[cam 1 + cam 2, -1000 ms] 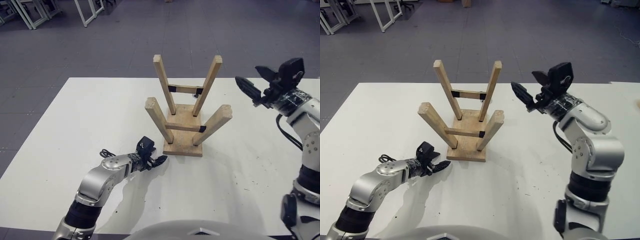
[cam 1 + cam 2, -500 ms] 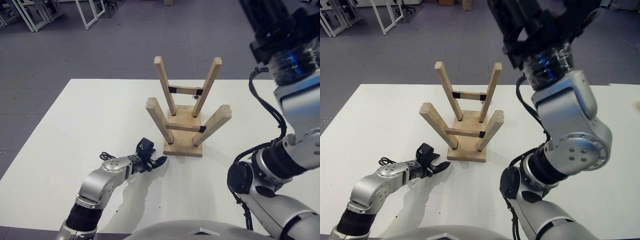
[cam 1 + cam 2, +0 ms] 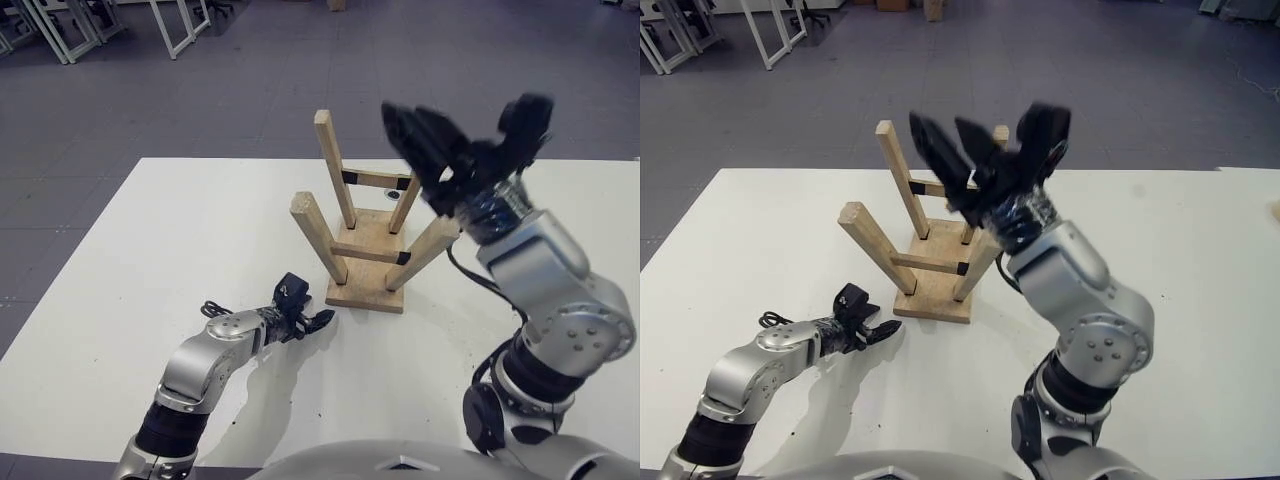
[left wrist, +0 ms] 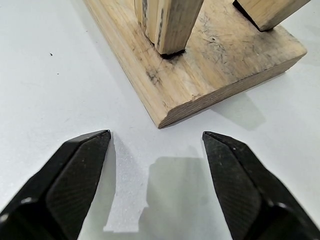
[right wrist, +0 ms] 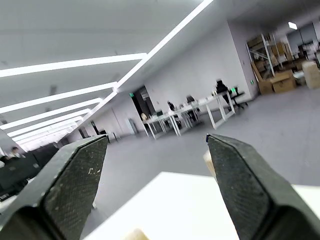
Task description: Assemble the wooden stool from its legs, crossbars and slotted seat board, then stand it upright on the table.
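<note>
Stool (image 3: 365, 250) stands upside down on the white table (image 3: 150, 260), a little past the middle toward 12 o'clock, with its seat board (image 3: 365, 295) flat on the surface and its legs pointing up. The table's far edge runs near behind it at 12. Bare tabletop stretches wide toward 9 o'clock and toward 3, and more lies between the board and the near edge at 6.

My left claw (image 4: 156, 134) sits low on the table at about 8 o'clock of the seat board. Its fingers are spread apart with nothing between them. The board's near corner lies just ahead of the tips, not touching.

My right claw (image 5: 156, 137) is raised above the table at roughly 1 o'clock of the stool, over the far right leg. Its fingers are wide apart and grip nothing. It is blurred, so I cannot tell whether it brushes that leg.

I count one seat board, four legs and two crossbars, each crossbar joining a pair of legs.
</note>
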Controlling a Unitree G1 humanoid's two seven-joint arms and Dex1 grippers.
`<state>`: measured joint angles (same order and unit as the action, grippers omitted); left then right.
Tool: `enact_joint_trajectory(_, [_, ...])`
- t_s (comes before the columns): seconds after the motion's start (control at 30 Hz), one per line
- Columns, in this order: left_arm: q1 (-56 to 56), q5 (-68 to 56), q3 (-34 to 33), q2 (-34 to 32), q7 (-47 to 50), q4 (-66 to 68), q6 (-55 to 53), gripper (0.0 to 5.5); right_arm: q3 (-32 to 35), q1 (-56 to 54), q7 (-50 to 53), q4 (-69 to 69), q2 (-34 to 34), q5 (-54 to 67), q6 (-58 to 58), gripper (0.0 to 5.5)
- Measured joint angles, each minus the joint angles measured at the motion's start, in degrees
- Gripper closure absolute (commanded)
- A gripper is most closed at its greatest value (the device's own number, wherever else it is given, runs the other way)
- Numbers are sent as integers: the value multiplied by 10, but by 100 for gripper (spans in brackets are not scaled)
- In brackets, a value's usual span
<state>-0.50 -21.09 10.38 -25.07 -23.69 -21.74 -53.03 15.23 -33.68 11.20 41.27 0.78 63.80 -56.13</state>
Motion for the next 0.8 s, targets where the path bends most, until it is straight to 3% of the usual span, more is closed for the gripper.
enact_joint_trajectory(0.13, [-13,0,-4,4,3,-6,8,205,68,-99,35,-55,105,62,22,189])
enact_joint_trajectory(0.2, [-19,-1,-8,4,2,-10,8,205,80,-48,-31,-89,225,4,18,189])
enact_joint_trajectory(0.3, [-21,-6,-14,4,-1,-12,6,205,8,103,-160,-135,380,-167,64,189])
enact_joint_trajectory(0.4, [-21,-13,-18,3,-8,-17,-5,205,-177,223,-280,-189,478,-350,158,189])
enact_joint_trajectory(0.5, [-20,-22,-23,2,-10,-18,-14,205,-312,266,-346,-254,462,-454,231,189])
enact_joint_trajectory(0.8, [-15,-87,-75,-18,-52,-53,-46,205,-409,227,-383,-371,373,-615,347,189])
